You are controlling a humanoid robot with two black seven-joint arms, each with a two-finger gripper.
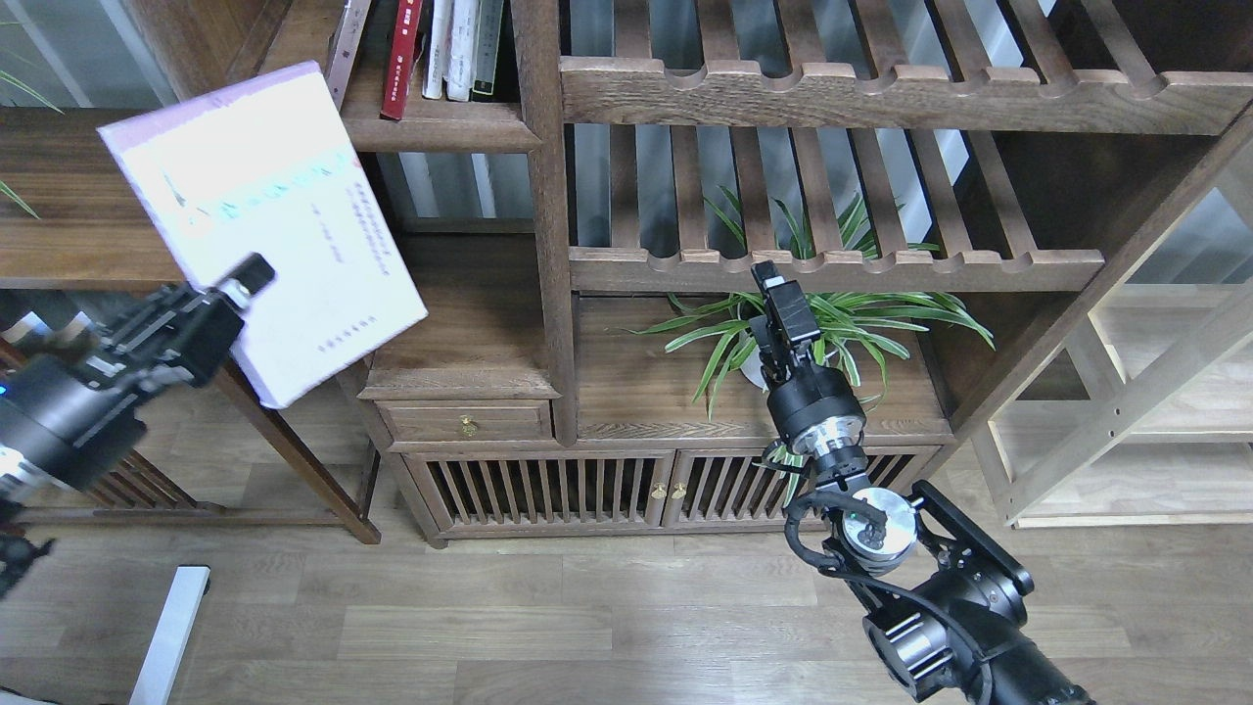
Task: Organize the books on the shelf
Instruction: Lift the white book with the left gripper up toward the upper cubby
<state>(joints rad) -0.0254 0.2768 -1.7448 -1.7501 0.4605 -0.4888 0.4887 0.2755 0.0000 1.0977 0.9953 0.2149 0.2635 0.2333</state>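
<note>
Even, soft daylight, sharp throughout except the motion-blurred left arm (69, 411); the pale book (259, 220) glares slightly washed-out.

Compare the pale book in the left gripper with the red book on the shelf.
The pale lavender-white book hangs in the air, gripped by the left gripper; the red book stands on the shelf. The pale one shows its broad cover, tilted; the red one shows only its narrow spine, leaning among other books. Both are paperbacks with printed text.
</note>
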